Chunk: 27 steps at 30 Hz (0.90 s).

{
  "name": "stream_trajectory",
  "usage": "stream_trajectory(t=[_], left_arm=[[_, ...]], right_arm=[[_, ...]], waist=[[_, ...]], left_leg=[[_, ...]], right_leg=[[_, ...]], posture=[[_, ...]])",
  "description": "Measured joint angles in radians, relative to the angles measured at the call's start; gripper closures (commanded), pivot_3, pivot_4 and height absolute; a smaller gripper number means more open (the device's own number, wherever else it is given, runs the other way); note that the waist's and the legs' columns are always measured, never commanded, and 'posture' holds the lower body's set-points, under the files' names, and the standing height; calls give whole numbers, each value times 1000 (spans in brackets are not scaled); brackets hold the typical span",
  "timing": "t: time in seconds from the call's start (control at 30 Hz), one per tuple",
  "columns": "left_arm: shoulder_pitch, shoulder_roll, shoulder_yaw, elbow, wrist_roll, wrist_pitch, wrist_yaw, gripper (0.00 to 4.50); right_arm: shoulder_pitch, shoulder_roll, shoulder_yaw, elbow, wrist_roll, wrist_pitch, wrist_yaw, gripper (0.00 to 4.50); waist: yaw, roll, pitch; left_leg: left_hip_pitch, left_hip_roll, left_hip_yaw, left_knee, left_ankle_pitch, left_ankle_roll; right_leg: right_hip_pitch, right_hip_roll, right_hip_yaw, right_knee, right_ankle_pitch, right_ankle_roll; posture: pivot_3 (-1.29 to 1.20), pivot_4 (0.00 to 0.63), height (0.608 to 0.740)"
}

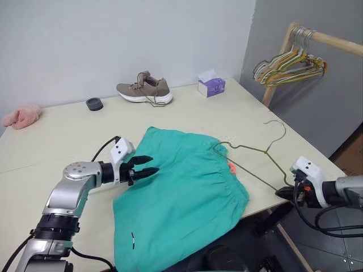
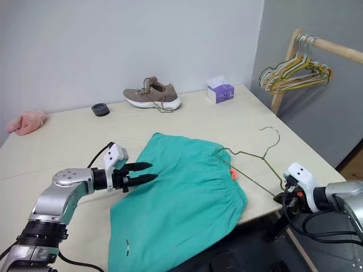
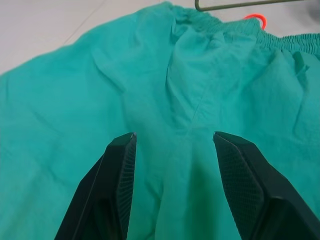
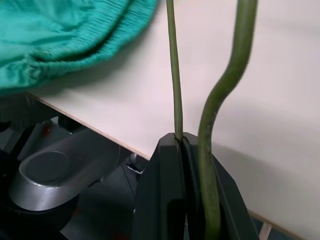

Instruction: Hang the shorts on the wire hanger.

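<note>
I see the shorts (image 1: 181, 192) spread flat at centre-bottom of the head view, waistband toward the right, lower part hanging over the near table (image 1: 68, 130) edge. My left gripper (image 1: 148, 166) sits at the shorts' left edge, centre-left of frame, fingers parted with nothing between them, just fabric under them in the wrist view. Hanger (image 1: 258, 158) is held up over the table right of centre, one corner touching the waistband, hook toward the upper right. My right gripper (image 1: 285, 192) at lower right is clenched on the hanger's wire at the table edge. Shoe (image 1: 144, 89), tissue box (image 1: 211, 86) and pink cloth (image 1: 21, 116) along the top; spare hangers (image 1: 289, 65) upper right.
</note>
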Motion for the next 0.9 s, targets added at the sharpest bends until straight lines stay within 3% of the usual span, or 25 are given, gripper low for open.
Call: stream_trajectory(t=[0.43,0.7,0.9], left_arm=[[-2,0,24,75,37,-45,58,1919],[21,1,23,43,32,-44,22,1919],[34,1,-4,-26,22,-42,-42,1919]], right_arm=[[-26,-3,84,-135,23,-35,2,4500],[74,-52,-66,-24,67,26,-2,4500],[154,-59,-109,10,92,81,-3,4500]], waist=[[21,0,0],[23,0,0],[16,0,0]], left_leg=[[0,0,0,0,0,0],[0,0,-1,0,0,1],[0,0,2,1,0,1]], right_leg=[[0,-1,0,-1,0,0],[0,-1,-1,-1,0,0],[1,0,1,0,1,1]], posture=[[-362,0,740],[-381,0,740],[-382,0,740]])
